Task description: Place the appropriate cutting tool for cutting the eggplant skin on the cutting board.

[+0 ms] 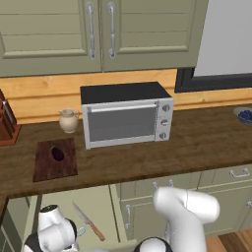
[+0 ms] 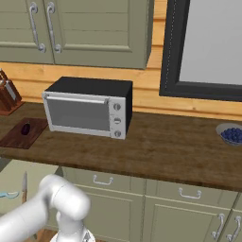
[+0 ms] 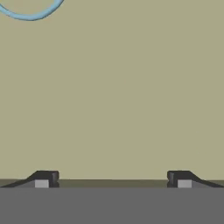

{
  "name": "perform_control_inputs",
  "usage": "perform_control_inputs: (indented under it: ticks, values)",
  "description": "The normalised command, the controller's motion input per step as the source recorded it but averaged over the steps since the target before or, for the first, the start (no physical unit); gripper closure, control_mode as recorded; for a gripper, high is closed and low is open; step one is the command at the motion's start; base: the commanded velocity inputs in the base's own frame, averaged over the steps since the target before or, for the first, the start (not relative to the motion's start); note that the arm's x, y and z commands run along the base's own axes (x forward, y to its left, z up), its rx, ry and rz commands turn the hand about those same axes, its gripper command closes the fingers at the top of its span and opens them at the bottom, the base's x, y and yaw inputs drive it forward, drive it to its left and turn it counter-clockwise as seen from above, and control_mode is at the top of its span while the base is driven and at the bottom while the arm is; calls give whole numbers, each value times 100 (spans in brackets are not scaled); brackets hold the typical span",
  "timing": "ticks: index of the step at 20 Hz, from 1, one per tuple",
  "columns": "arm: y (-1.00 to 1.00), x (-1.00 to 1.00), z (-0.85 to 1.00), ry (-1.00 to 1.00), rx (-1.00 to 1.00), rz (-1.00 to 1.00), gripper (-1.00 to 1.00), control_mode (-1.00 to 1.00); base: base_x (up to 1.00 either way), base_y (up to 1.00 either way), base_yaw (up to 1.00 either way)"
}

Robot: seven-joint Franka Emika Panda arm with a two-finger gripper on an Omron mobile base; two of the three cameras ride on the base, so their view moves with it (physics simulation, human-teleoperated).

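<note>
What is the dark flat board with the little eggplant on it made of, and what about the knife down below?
The cutting board looks like wood: matt reddish-brown with faint grain streaks. The knife seems to have a steel blade, grey and smooth, and a wooden handle, orange-brown. It is a rendered scene, so these are looks only. The eggplant is dark purple and smooth-skinned.

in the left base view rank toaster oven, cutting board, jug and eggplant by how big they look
1. toaster oven
2. cutting board
3. jug
4. eggplant
The jug stands farther back than the eggplant, yet looks bigger.
</note>
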Motion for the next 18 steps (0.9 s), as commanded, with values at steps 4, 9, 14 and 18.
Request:
perform_control_inputs:
  ticks: [4,9,14,18]
  values:
    - [11,6,13,-2,0,-2,-100,-100,0,0,0]
    - [1,44,37,-6,0,-11,-100,-100,0,0,0]
    - [1,52,29,-4,0,-21,-100,-100,0,0,0]
    - [9,33,0,-4,0,-27,-100,-100,0,0,0]
